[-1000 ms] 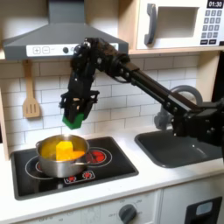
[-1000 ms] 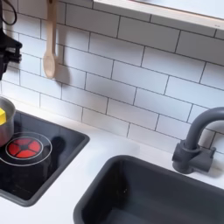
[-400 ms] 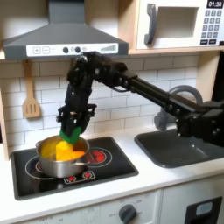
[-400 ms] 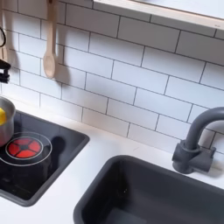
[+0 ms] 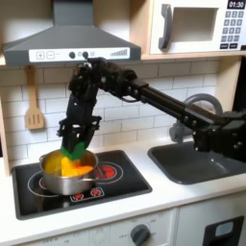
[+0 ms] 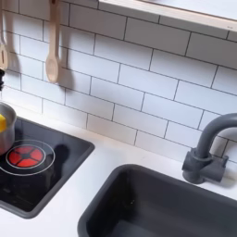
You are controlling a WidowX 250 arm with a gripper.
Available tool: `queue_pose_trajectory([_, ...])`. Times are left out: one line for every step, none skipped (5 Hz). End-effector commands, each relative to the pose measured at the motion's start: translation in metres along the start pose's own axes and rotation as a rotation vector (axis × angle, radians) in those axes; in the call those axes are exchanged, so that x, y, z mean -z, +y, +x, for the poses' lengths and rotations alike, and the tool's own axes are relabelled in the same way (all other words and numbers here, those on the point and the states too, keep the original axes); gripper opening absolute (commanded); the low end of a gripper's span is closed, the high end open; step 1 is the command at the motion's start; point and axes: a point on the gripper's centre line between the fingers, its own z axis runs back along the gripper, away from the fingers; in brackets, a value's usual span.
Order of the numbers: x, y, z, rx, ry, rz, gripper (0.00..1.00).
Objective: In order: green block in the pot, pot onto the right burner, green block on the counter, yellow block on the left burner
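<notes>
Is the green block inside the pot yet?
Not quite. In the first exterior view the green block is held in the gripper, just at the rim of the pot. Whether it touches anything inside, I cannot tell.

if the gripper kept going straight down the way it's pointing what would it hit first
Likely the yellow block in the pot: the gripper, shut on the green block, points down just over its rim. The yellow block is visible inside.
</notes>
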Motion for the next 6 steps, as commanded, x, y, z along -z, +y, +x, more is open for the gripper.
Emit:
queue_pose_trajectory([0.007,0.006,-0.008,-0.003,0.035,-0.002,0.0])
queue_pose_trajectory([0.01,0.008,-0.01,0.01,0.043,-0.001,1.0])
queue_pose_trajectory([0.012,0.009,-0.01,0.034,0.044,-0.001,1.0])
queue_pose_trajectory([0.015,0.008,-0.011,0.053,0.051,-0.008,1.0])
queue_pose_trajectory([0.019,0.002,-0.014,0.085,0.06,-0.027,1.0])
queue_pose_trajectory([0.021,-0.006,-0.016,0.119,0.063,-0.041,1.0])
